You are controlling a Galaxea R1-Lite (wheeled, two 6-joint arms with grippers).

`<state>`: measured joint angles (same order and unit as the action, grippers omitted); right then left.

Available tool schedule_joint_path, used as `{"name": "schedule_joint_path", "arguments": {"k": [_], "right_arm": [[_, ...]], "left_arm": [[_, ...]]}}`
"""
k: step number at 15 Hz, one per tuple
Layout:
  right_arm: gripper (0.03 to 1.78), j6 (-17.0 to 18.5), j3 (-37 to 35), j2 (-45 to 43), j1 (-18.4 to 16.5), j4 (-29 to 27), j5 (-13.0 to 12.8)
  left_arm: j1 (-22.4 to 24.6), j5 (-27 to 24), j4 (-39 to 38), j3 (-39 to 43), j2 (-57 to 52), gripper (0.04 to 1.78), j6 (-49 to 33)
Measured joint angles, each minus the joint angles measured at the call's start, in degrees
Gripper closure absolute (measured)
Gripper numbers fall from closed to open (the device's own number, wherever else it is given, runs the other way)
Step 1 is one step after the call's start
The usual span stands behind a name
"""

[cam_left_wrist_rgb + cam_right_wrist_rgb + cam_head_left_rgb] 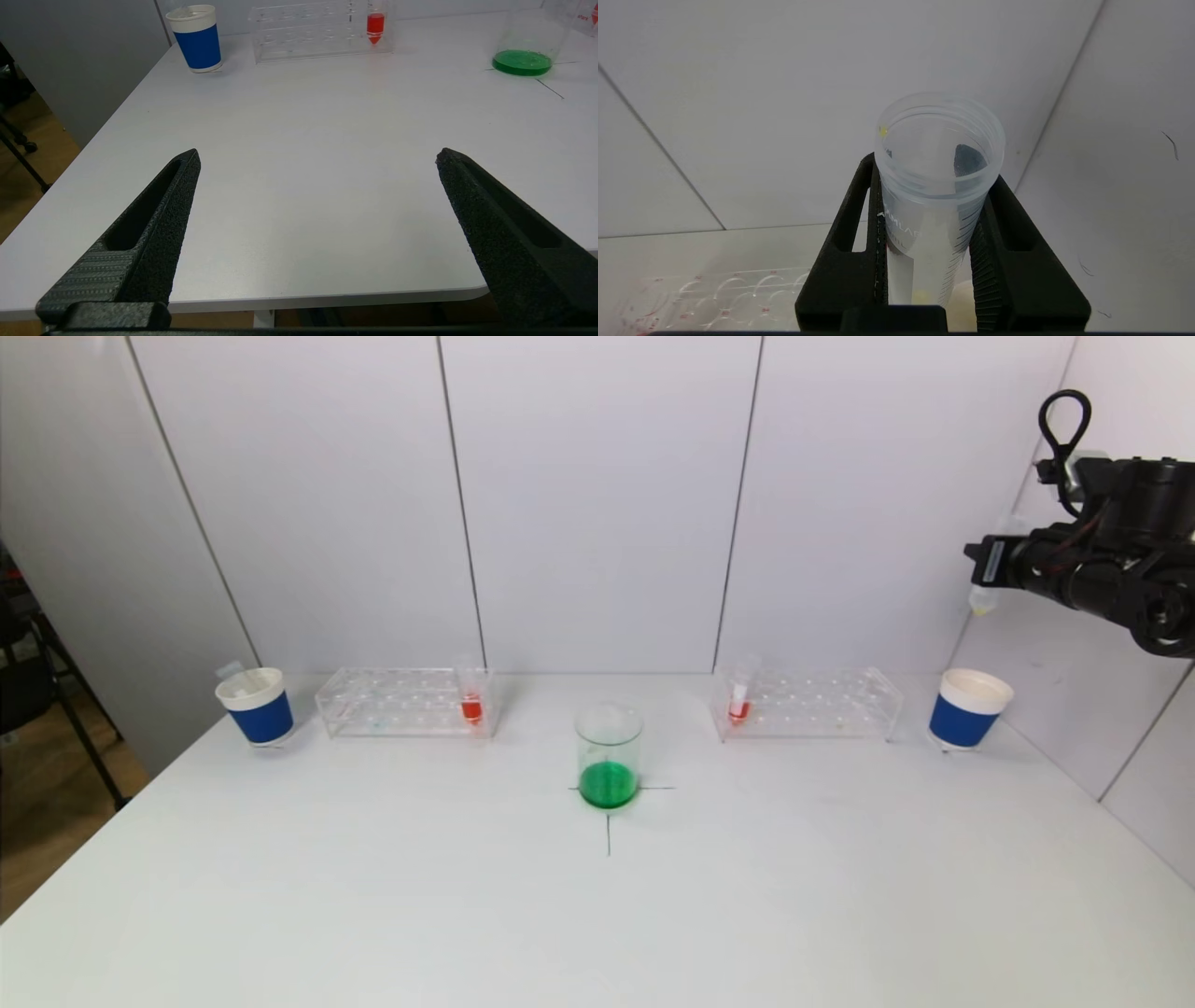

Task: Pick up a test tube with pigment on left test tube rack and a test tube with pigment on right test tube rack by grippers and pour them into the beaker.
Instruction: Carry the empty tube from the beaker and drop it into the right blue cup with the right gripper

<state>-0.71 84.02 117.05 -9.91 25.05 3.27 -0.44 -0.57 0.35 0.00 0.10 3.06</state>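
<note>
My left pincer (pixel 317 156) hangs low over the near edge of the white table (pixel 299 154), its two black fingers (pixel 145 233) spread wide with nothing between them. Far ahead stand a blue cup (pixel 198 39), a clear rack (pixel 317 32) holding a red-filled tube (pixel 375 25) — and a beaker (pixel 525 46) of green liquid.

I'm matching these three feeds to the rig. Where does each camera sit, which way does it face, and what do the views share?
Head view: on the head, looking forward and down at the table; the right gripper shows raised at the right.
Left wrist view: low at the table's near edge, facing across it; the open left gripper frames it.
Right wrist view: up by the wall, along the right gripper clamped on a test tube with a little yellow liquid.
Shared: head and left wrist views both show the beaker.
</note>
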Motion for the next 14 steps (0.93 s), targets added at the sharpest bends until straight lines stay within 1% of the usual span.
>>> {"name": "schedule_joint_path", "arguments": {"k": [3,6,8,11,14], "right_arm": [[1.26,0.2,-1.16,1.27,-3.39,0.41,1.83],[1.26,0.07,-2.85,3.38,-5.83,4.38,2.22],[1.26,0.05,-4.41,4.8,-6.7,6.28,2.29],[1.26,0.05,-6.4,6.57,-7.12,9.01,3.1],[1.26,0.18,-7.25,7.97,-7.17,9.23,3.32]], "left_arm": [[0.0,0.02,0.0,0.0,0.0,0.06,0.0],[0.0,0.02,-0.02,0.0,0.0,0.06,0.0],[0.0,0.02,0.0,0.0,0.0,0.06,0.0],[0.0,0.02,0.0,0.0,0.0,0.06,0.0],[0.0,0.02,-0.02,0.0,0.0,0.06,-0.01]]}}
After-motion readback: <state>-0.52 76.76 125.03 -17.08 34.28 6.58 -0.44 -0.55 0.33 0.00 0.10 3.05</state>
